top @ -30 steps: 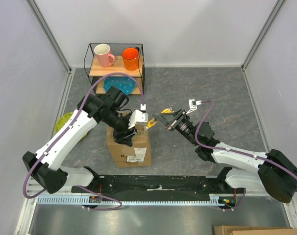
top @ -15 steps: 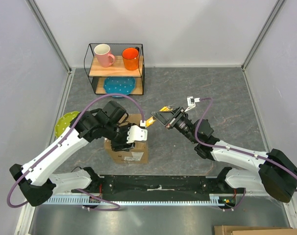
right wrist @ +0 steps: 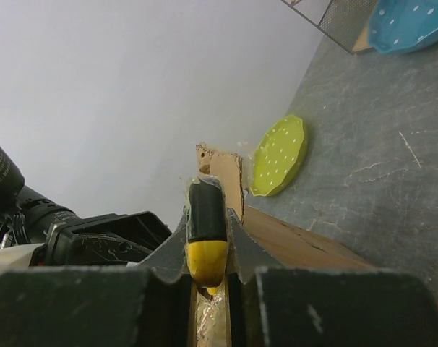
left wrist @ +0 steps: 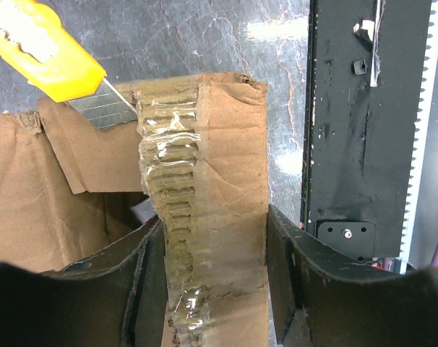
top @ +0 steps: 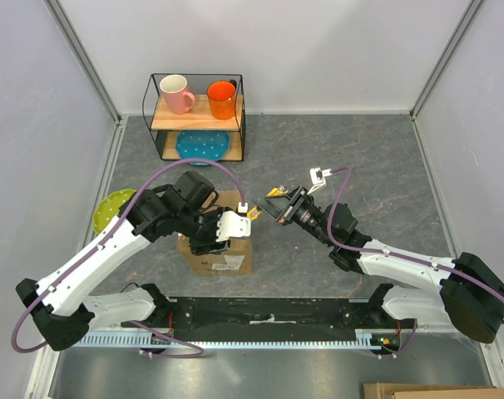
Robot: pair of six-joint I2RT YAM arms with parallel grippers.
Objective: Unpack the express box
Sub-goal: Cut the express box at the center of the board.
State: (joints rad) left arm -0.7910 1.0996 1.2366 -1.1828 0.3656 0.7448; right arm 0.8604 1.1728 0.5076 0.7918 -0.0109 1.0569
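The express box (top: 223, 259), a brown carton with a white label on its near side, stands left of centre with its top flaps open. My left gripper (top: 234, 226) is over it, shut on an upright taped flap (left wrist: 215, 166); the fingers (left wrist: 280, 246) sit on both sides of the cardboard. My right gripper (top: 275, 208) is just right of the box, shut on a yellow utility knife (right wrist: 207, 231). The knife's blade (left wrist: 103, 110) is out and lies against the flap's taped top edge. The inside of the box is mostly hidden.
A wire shelf rack (top: 198, 116) at the back left holds a pink mug (top: 177, 93), an orange mug (top: 222, 98) and a blue dotted plate (top: 204, 145). A green dotted plate (top: 111, 208) leans at the left wall. The black base rail (top: 269, 312) runs along the near edge.
My left arm has swung lower and nearer, and the box has shifted slightly with it. My right gripper with the knife has edged left toward the flap.
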